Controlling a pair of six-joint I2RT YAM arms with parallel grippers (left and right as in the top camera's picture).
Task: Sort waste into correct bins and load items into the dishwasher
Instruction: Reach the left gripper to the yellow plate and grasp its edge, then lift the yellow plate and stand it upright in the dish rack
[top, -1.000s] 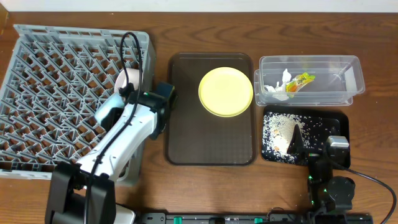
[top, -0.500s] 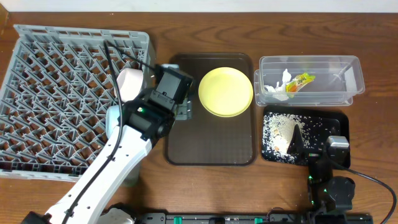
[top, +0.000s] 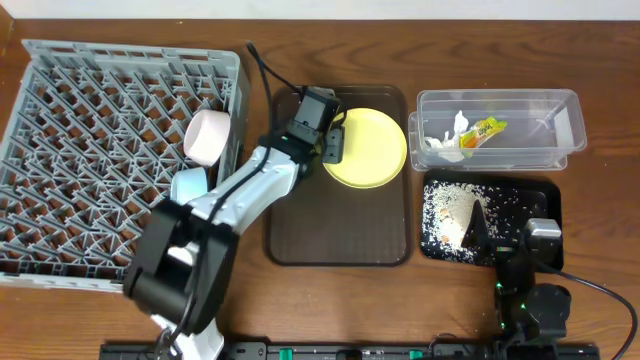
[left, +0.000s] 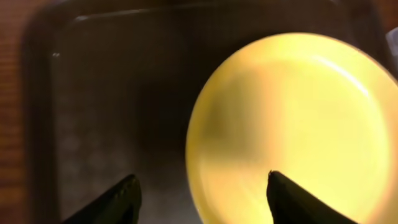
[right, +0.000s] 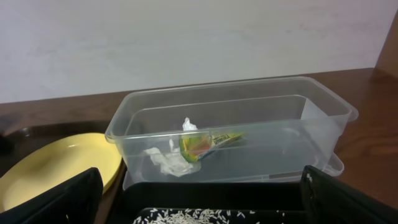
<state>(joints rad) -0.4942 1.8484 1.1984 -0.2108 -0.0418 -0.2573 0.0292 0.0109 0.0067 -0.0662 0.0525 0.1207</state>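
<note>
The yellow plate (top: 368, 148) lies on the dark brown tray (top: 335, 225). My left gripper (top: 331, 143) is open over the plate's left rim; in the left wrist view the jaws (left: 202, 185) straddle the plate's edge (left: 292, 118). The white bowl (top: 208, 137) and the light-blue bowl (top: 187, 184) sit in the grey dish rack (top: 90, 150). The clear tub (top: 540, 135) holds the snack wrapper (top: 485, 130) and white paper (top: 444, 143). The black tray (top: 525, 195) holds rice crumbs (top: 440, 205). My right gripper (top: 527, 236) is open and empty at that tray's near edge. The chopsticks are out of view.
The right wrist view shows the tub (right: 311, 118), the wrapper (right: 202, 142), the paper (right: 165, 158) and the plate's rim (right: 56, 163) behind my open jaws (right: 199, 190). The left arm lies across the rack's right edge. Bare wooden table (top: 600, 250) surrounds everything.
My left arm has swung right from the rack's right edge, across the brown tray, to the plate's left rim. The white bowl stays in the rack. The right arm has not moved.
</note>
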